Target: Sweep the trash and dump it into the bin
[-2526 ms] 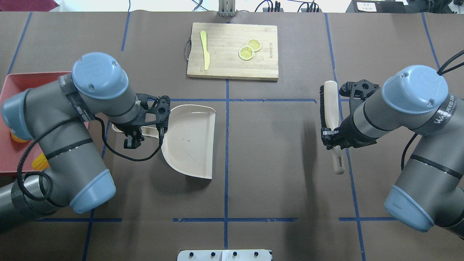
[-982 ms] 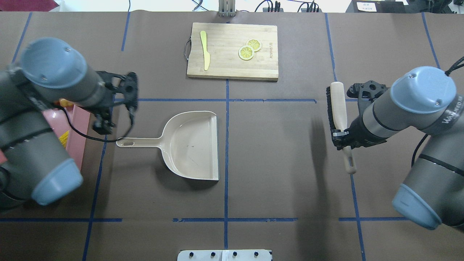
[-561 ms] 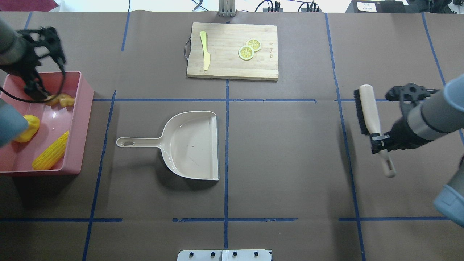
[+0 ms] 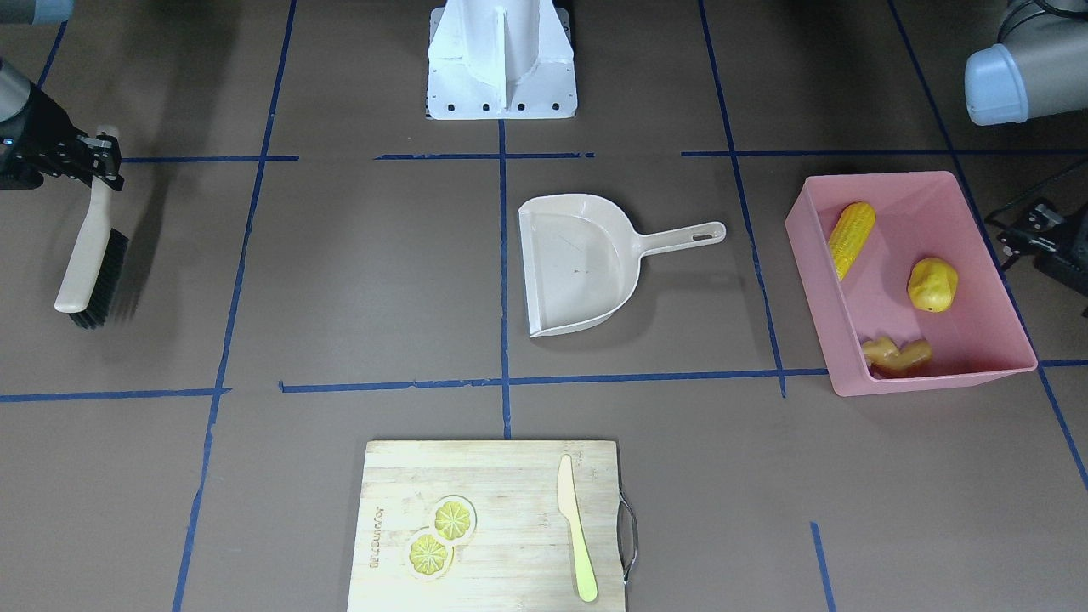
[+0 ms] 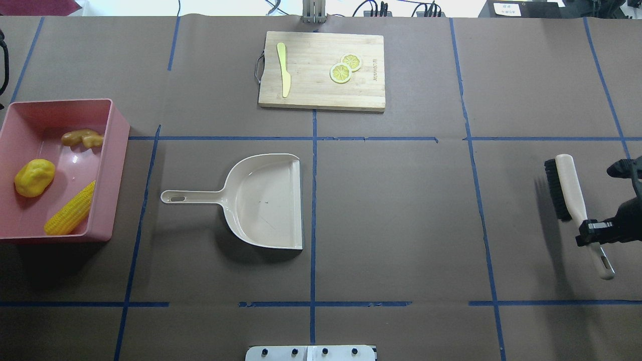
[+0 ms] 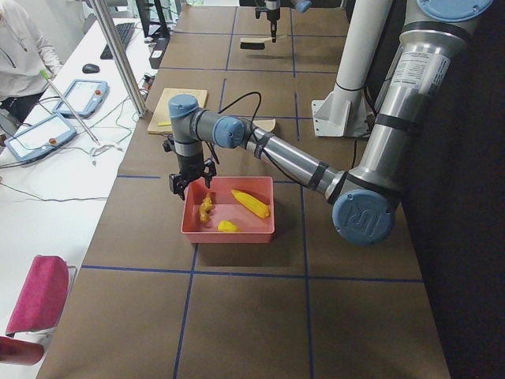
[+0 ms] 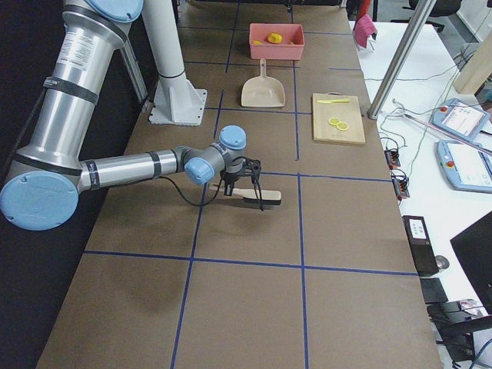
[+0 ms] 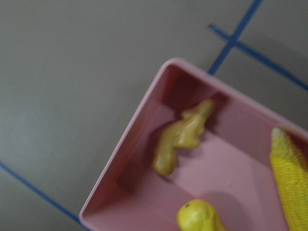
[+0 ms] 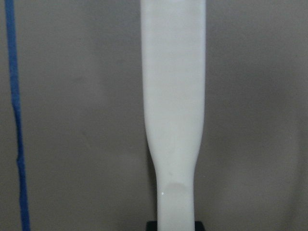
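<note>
Both of my arms have drawn outward since a moment ago. My left gripper (image 6: 191, 185) has swung off the dustpan (image 5: 266, 200) and now hangs at the far corner of the bin (image 5: 118, 165). My right gripper (image 5: 594, 235) has carried the brush (image 5: 569, 180) further right and nearer to my base. The dustpan has not shifted; it lies flat mid-table with its handle pointing left.

My right jaws are clamped on the narrow neck of the brush handle, with the bristle head pointing to the far side. My left jaws stand wide open; I see nothing between them.

All the trash sits in the bin at the table's left end, the pieces apart from one another. The corn cob (image 5: 70, 215) lies along the right wall at the near end. The potato lump (image 5: 34, 177) is in the middle, and the ginger root (image 5: 83, 137) is in the far right corner. I judge the dumping done.

If I had to handle these again, I would expect light, hard, smooth toys. The corn and potato look likely to roll, so I would pinch them across the middle; the ginger's knobs offer better purchase. The bin looks like thin, stiff plastic, best taken by its rim.
</note>
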Action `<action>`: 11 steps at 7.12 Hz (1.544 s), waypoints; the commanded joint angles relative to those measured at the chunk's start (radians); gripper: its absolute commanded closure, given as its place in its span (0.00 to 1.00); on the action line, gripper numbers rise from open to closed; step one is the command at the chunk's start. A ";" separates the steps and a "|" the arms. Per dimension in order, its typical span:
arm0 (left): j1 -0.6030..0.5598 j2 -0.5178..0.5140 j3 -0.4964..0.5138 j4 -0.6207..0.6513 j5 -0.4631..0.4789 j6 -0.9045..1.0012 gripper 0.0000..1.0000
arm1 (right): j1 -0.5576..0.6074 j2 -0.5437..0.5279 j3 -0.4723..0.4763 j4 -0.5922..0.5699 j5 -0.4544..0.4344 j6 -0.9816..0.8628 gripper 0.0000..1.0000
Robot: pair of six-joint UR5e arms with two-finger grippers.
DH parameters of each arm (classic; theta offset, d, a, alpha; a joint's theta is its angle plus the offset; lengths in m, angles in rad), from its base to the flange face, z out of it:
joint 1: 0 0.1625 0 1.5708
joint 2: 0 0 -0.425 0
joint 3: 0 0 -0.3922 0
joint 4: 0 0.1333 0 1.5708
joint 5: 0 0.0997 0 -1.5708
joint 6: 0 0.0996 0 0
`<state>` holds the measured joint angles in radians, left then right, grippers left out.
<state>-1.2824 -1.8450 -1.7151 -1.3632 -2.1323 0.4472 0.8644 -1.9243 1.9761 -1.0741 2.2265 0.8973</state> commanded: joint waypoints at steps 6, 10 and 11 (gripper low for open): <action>-0.199 0.085 0.098 -0.007 -0.149 -0.223 0.00 | 0.066 -0.010 -0.102 0.143 0.010 0.003 0.00; -0.313 0.093 0.219 -0.017 -0.277 -0.214 0.00 | 0.405 -0.007 -0.118 -0.041 0.144 -0.305 0.00; -0.314 0.092 0.222 -0.019 -0.276 -0.225 0.00 | 0.498 0.039 -0.118 -0.217 0.144 -0.500 0.00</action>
<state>-1.5804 -1.7526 -1.5195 -1.3774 -2.3808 0.2286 1.2530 -1.9212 1.8587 -1.1117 2.3637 0.6122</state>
